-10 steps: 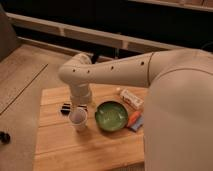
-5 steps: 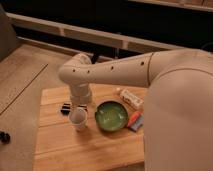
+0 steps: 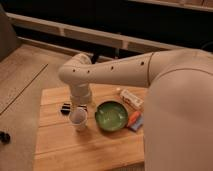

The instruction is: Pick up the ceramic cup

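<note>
Pincer (image 3: 80, 106) at end of white arm (image 3: 115, 72), low over ceramic cup (image 3: 77, 119), at cup's 12 o'clock; how far open, and any hold on cup, cannot tell. Ceramic cup upright on wooden surface (image 3: 75, 150), just beside green bowl (image 3: 111, 116), at bowl's 9 o'clock. Orange-and-blue item (image 3: 134, 120) at bowl's 3 o'clock. Small dark object (image 3: 65, 107) at cup's 10 o'clock. White packet (image 3: 131, 98) farther back, at bowl's 1 o'clock.

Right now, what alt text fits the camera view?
The gripper hangs right over the white cup on a wooden table. A green bowl sits beside the cup, with a white packet beyond it.
</note>
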